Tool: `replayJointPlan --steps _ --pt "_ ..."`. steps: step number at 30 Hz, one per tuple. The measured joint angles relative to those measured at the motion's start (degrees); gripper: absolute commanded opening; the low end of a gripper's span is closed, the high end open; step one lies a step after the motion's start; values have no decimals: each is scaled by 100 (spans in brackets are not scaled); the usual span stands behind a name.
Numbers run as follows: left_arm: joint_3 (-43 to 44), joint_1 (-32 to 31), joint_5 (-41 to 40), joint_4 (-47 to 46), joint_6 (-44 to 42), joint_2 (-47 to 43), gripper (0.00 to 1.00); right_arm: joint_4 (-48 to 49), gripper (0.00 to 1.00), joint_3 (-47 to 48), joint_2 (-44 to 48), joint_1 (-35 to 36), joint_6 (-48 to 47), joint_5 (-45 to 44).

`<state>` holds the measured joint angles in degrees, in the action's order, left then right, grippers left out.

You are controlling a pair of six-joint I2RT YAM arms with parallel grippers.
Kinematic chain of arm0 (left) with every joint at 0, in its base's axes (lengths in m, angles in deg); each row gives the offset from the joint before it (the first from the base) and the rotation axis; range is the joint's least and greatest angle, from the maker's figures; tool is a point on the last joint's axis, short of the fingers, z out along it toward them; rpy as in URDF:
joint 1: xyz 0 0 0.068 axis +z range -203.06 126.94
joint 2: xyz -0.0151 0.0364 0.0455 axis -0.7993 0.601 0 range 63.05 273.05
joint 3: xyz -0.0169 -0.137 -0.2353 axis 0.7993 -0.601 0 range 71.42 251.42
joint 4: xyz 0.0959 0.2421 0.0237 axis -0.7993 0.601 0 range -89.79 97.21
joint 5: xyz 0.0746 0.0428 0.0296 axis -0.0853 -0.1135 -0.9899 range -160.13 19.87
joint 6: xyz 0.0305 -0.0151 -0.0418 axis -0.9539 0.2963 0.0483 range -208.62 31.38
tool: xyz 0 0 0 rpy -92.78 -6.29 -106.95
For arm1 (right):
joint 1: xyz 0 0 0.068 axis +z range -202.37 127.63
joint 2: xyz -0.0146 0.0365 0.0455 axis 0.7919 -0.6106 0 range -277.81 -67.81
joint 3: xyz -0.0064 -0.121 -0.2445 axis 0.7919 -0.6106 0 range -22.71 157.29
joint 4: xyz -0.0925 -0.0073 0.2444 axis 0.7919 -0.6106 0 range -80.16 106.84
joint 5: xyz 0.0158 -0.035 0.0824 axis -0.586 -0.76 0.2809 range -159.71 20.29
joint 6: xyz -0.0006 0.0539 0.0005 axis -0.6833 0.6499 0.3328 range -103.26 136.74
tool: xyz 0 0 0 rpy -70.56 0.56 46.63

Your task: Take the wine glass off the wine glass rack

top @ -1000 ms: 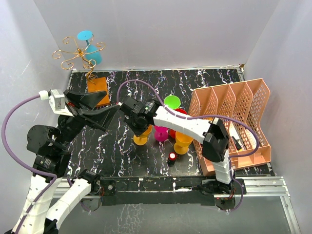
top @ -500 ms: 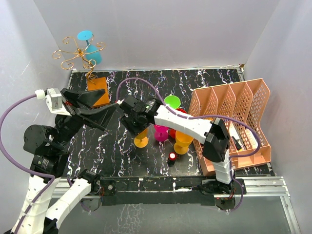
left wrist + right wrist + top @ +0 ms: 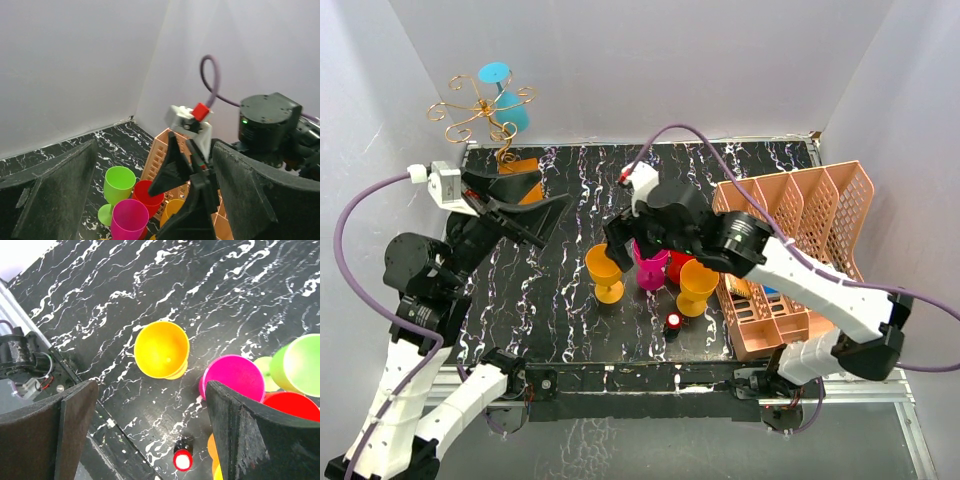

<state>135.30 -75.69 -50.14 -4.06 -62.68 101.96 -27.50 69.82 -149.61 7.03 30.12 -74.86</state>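
Change: my right gripper (image 3: 151, 405) has come up off the yellow-orange plastic goblet (image 3: 161, 349). A moment ago it was down at this goblet; now the goblet stands alone on the table, directly under my fingers.
Right gripper: spread wide, holding nothing.
Left gripper (image 3: 552, 190): also wide and empty; it has shifted a little toward the back wall.
Wine glass: the turquoise plastic wine glass (image 3: 507, 100) hangs foot-up in the thin gold wire rack with curled arms (image 3: 470, 110). It is beyond and above my left fingertips, outside my left wrist view.
Meaning: I judge the goblet is released and the turquoise glass is not yet taken; my left gripper is the nearer one.
Writing: none that I can read.
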Motion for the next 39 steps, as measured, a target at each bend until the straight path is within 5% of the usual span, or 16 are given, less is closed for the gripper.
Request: replayJointPlan --steps 9,25,30,39 --pt "313 0 -743 319 197 697 97 387 100 -1086 824 -160 -2 -640" --pt "2468 20 -2739 2387 -313 3373 97 466 100 -1558 1585 -258 -219 -1329" --pt "2874 361 -2597 2573 -446 3882 97 511 100 -1626 1652 -291 -304 -1478" --pt "3530 2142 -1283 2352 111 4636 97 542 100 -1733 1700 -356 -448 -1600"
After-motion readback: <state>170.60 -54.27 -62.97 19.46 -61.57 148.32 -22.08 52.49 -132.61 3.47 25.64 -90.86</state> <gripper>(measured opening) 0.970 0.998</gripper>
